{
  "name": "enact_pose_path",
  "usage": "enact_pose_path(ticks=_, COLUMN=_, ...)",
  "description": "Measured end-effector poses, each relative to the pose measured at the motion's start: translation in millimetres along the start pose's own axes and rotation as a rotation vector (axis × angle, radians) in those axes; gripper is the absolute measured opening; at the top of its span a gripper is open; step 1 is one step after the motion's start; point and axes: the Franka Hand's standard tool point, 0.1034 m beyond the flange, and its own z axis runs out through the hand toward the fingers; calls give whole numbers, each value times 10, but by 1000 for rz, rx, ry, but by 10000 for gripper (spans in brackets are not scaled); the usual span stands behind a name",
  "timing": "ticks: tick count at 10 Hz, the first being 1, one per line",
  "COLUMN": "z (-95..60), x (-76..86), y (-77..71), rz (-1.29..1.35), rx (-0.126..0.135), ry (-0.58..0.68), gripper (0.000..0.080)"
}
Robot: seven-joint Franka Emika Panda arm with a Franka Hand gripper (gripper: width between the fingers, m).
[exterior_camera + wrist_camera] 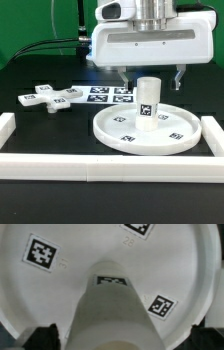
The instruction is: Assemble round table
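- on the black table [50,132], toward the exterior view's right, lies the big round white disc [120,135], flat and rim up, with small black-and-white tags scattered over its face.
- the short round leg [148,100] stands upright at about the middle of the disc, its foot on the disc's face; a tag shows on its side.
- directly above the leg hangs the gripper [151,80], its white body filling the top of the exterior view.
- its two dark fingers [122,78] are spread wide, one on each side of the leg's top, with a clear gap to the leg on both sides; they grasp nothing.
- seen from the wrist view, the leg [105,308] rises toward the camera with a tag on its side, and the disc [90,246] spreads around it. the dark fingertips [45,333] sit off to either side, clear of the leg.
- the cross-shaped base [50,98] lies flat on the table toward the exterior view's left, apart from the disc, with tags on its arms.
- just beside the base, behind the disc, the marker board [105,95] lies flat.
- white rails [110,165] border the table along the front and both sides.
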Motion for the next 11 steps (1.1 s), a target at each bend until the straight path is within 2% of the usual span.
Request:
enact_pose_path(ticks=1, z=7, x=-5, y=5, rz=0, rx=0, ry=-2, gripper=469)
enact_pose_path(ticks=2, z=4, x=7, y=41, rz=3, rx=-3, ry=2, gripper=469)
enact_pose_path(ticks=3, z=3, x=11, y=53, rz=-3, rx=-2, ry=3, gripper=415)
enact_pose_path(ticks=9, z=3, x=12, y=52, rz=39, rx=0, ry=4, gripper=415)
enact_pose_path(ticks=11, z=2, x=15, y=63, rz=377, rx=14, ry=9, gripper=415)
